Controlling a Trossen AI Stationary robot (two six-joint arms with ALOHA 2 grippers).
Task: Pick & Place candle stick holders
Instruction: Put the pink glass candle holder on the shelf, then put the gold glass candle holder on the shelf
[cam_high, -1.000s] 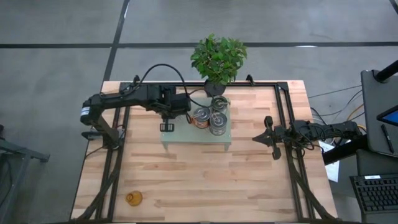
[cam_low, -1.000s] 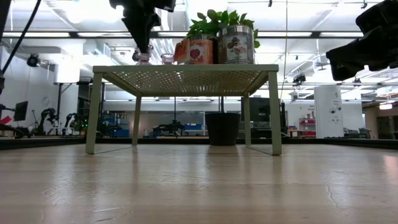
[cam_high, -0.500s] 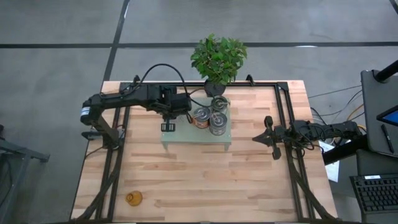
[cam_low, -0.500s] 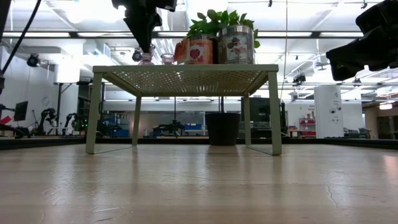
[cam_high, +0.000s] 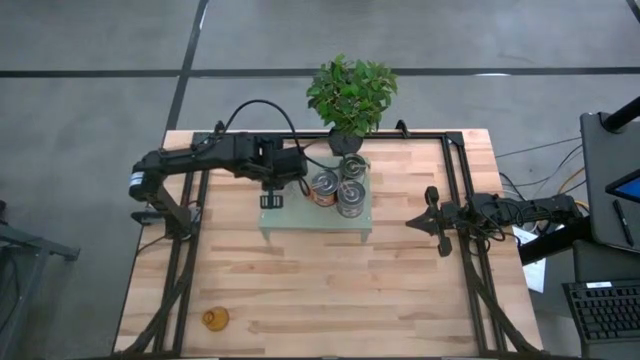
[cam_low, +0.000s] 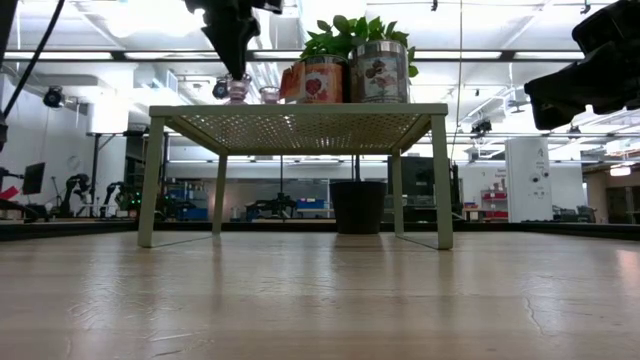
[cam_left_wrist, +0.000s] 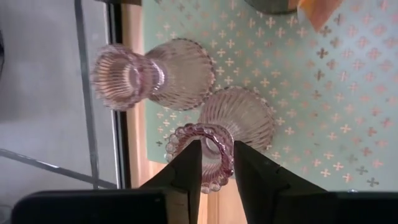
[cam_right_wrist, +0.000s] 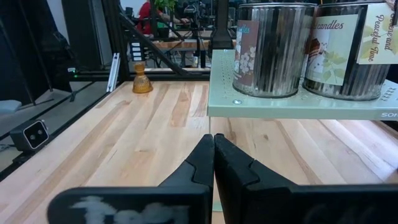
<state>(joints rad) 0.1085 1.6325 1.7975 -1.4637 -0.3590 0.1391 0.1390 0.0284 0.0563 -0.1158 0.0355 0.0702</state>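
Fingers of my left gripper (cam_left_wrist: 214, 167) have opened around the beaded rim of one pinkish glass holder (cam_left_wrist: 221, 134), which stands at the left end of the pale green perforated stand (cam_high: 315, 222). My left arm reaches in from the left edge of the worktop (cam_high: 320, 290), bends at the elbow and points its wrist down over that end of the stand; from table height I see the gripper (cam_low: 237, 60) pointing down from above at the holder (cam_low: 238, 90). A second pinkish glass holder (cam_left_wrist: 149, 73) stands just beside the first one, close but not touching as far as I can tell.

My right gripper (cam_right_wrist: 214, 146) waits at the right side of the worktop (cam_high: 430, 222), fingers pressed together and pointing toward the stand, well apart from it.

On the stand's top, three shiny silver holders (cam_high: 338, 188) sit clustered together toward the end nearer the plant; they look like labelled tins, and I cannot see inside them. Two show in my right wrist view (cam_right_wrist: 270, 46) near the stand's edge. The amber glass holder (cam_high: 215, 318) stands alone on the worktop near its front left corner, well apart from everything else. Behind the stand, a leafy plant (cam_high: 350, 95) in a black pot sits at the far edge of the worktop.
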